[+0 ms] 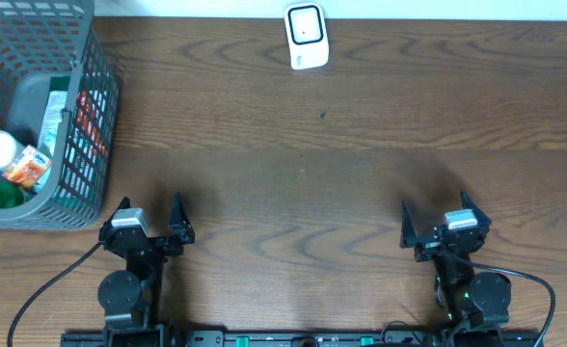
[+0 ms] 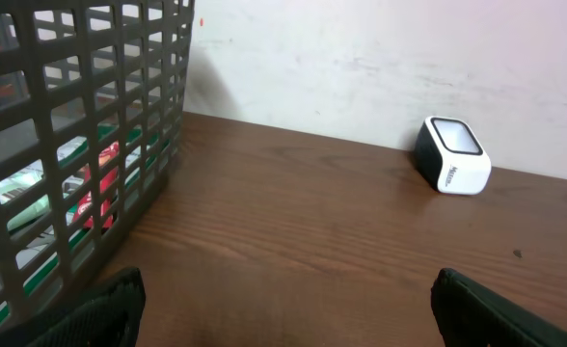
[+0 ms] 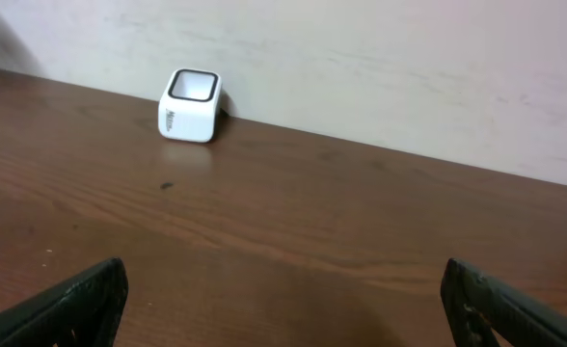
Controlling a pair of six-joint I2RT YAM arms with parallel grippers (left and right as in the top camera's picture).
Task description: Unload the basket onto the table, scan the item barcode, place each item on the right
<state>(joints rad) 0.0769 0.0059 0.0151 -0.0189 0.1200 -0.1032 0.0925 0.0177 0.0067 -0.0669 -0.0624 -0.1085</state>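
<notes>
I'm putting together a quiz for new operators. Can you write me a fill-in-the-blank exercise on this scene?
1. The items lie inside a grey mesh ____ on the left arm's side of the table.
2. The barcode scanner at the far edge is ____ in colour.
3. The left gripper and right gripper both stand ____, holding nothing.
Missing words: basket; white; open.

My white scanner [image 1: 306, 37], its dark-framed window tilted up, stands well ahead, at the table's far edge. The items [image 1: 13, 164] lie jumbled in the grey basket [image 1: 91, 145], ahead-left of my left gripper [image 1: 149, 204].
</notes>
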